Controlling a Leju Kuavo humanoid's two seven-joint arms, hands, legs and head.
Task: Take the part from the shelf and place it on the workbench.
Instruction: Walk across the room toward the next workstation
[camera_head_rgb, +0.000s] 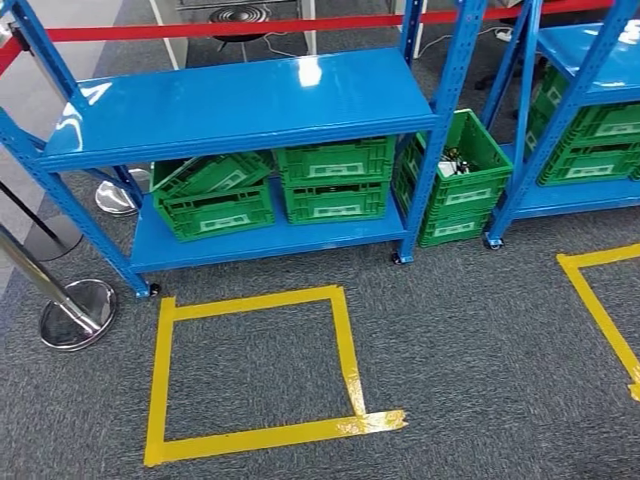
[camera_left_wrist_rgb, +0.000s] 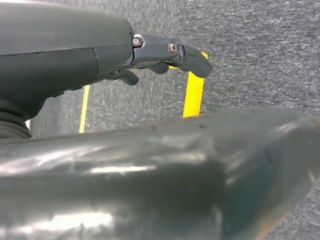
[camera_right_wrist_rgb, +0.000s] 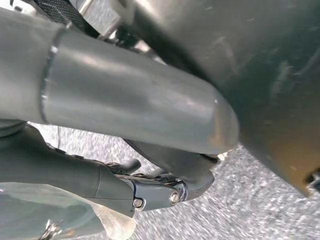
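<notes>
A blue metal shelf (camera_head_rgb: 234, 100) stands ahead with a bare top board. On its lower board sit green crates (camera_head_rgb: 336, 180). Another green crate (camera_head_rgb: 453, 175) stands on the floor by the shelf's right post, with small white and dark parts (camera_head_rgb: 453, 160) inside. My left hand (camera_left_wrist_rgb: 151, 52) hangs over grey carpet, its fingers stretched out and holding nothing. My right hand (camera_right_wrist_rgb: 151, 192) also hangs low, fingers extended with nothing in them.
A yellow tape square (camera_head_rgb: 253, 375) marks the carpet in front of the shelf, and another tape corner (camera_head_rgb: 596, 300) lies at the right. A second blue rack (camera_head_rgb: 589, 120) with green crates stands to the right. Chrome barrier posts (camera_head_rgb: 75, 310) and a red belt (camera_head_rgb: 226, 30) border the left and back.
</notes>
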